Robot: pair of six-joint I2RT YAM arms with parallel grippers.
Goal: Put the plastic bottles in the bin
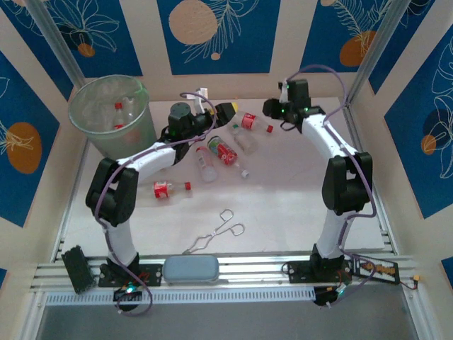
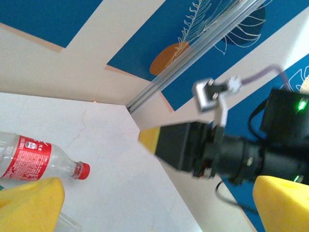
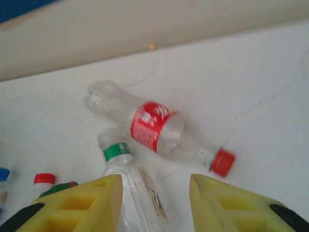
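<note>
Blue panels with white leaf drawings and orange discs wall in a white counter [image 1: 297,205]. At its far left stands the bin [image 1: 141,134], a round translucent grey-green wastebasket, with several clear bottles [image 1: 119,108] lying inside, red caps showing. Right of the bin and nearer the arm bases, a lone red-labelled bottle [image 1: 164,189] lies on its side, apart from the others. Metal tongs [image 1: 216,234] lie further right of the bin and nearer still, and a flat grey-blue pad [image 1: 190,269] rests on the rail between the bases. Just right of the bin and level with it, the left tool [image 1: 225,113] hangs with its yellow fingers [image 2: 34,203] spread wide and nothing between them. Past it, a cluster of bottles [image 1: 225,151] lies scattered on the counter. Farthest right of the bin is the right tool [image 3: 154,193], its fingers apart and gripping nothing. Just ahead of them lies a red-capped bottle [image 3: 152,128] with a red label, lying against a clear green-banded bottle [image 3: 130,179] whose body runs under the left finger's inner edge.
</note>
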